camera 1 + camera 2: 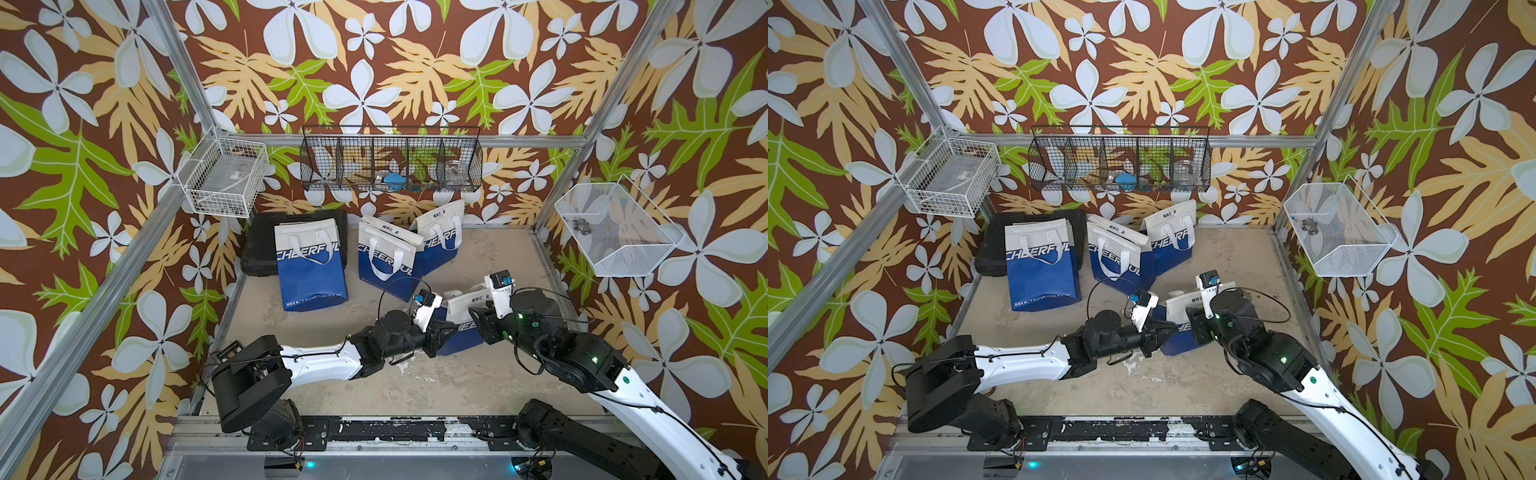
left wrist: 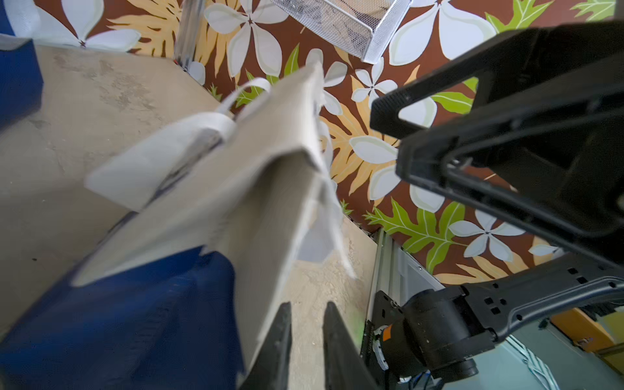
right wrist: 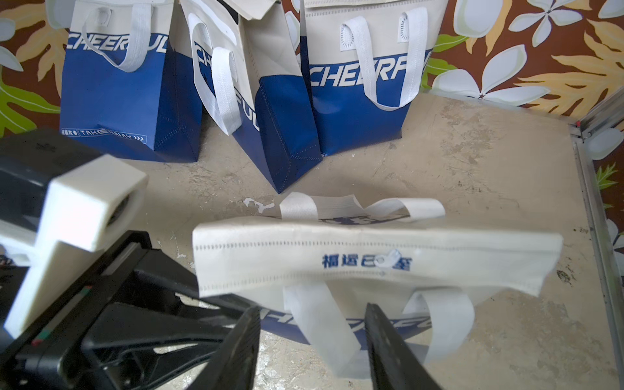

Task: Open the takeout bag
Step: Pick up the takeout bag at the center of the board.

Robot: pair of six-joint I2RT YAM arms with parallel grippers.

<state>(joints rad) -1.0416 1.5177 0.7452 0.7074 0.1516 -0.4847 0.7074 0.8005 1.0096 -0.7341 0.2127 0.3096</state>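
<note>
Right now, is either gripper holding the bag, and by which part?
Nothing is held. The right gripper stands open around the near handle of the takeout bag; the left gripper is open beside its side edge, nothing between its jaws.

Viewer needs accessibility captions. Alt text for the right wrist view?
A white-and-blue takeout bag, folded shut at the top, fills the foreground; the open right gripper straddles one handle. Three matching bags sit by the wall behind; the left arm reaches in.
</note>
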